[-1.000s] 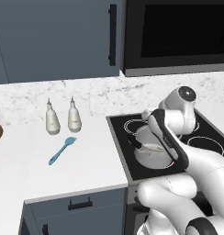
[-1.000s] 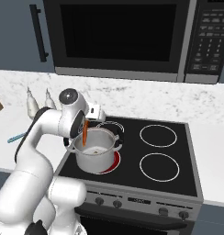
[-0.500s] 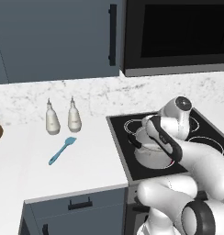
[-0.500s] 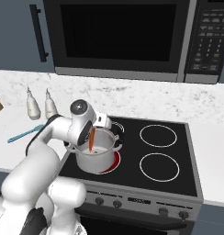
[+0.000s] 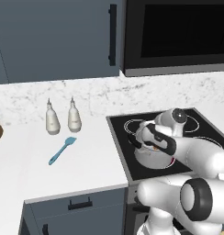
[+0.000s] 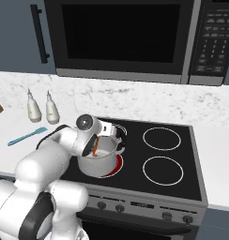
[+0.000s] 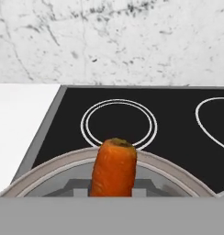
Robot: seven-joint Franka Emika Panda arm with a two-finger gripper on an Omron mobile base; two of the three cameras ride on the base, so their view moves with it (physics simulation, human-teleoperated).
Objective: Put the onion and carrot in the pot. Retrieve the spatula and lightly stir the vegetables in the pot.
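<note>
Left base view – pot: the pot (image 5: pixel 153 156) sits right of centre, on the near left burner of the stove (image 5: pixel 120 137), mostly covered by the arm's wrist.
Left base view – spatula: the spatula (image 5: pixel 62 150) lies left of centre on the desk (image 5: pixel 81 170), head toward the two bottles (image 5: pixel 61 118) just above it, well apart from the pot.
Left base view – gripper: it is buried behind the wrist here, so I cannot tell its state from this side.

Right base view – gripper: the gripper (image 6: pixel 94 149) hangs at left of centre, over the pot's mouth.
Right base view – carrot: the carrot (image 6: pixel 94 147) shows as an orange-red sliver at the jaws, dipping inside the rim.
Right base view – jaws: clenched on the carrot, judging by how it hangs there.
Right base view – microwave: the microwave (image 6: pixel 123 37) fills the top, far clear of the work.

Hand view – carrot: its blunt cut end rises at bottom centre, standing roughly upright.
Hand view – pot: the rim curves around the carrot on both sides, so the carrot is within the opening, not over the edge.
Hand view – onion: I cannot find it; the pot's floor is hidden.

Step in hand: releasing the carrot into the pot.
How to do it well: part the jaws while centred over the opening, low enough that the carrot drops without bouncing out, then lift straight up before swinging toward the spatula, keeping the wrist off the rim and handles.
</note>
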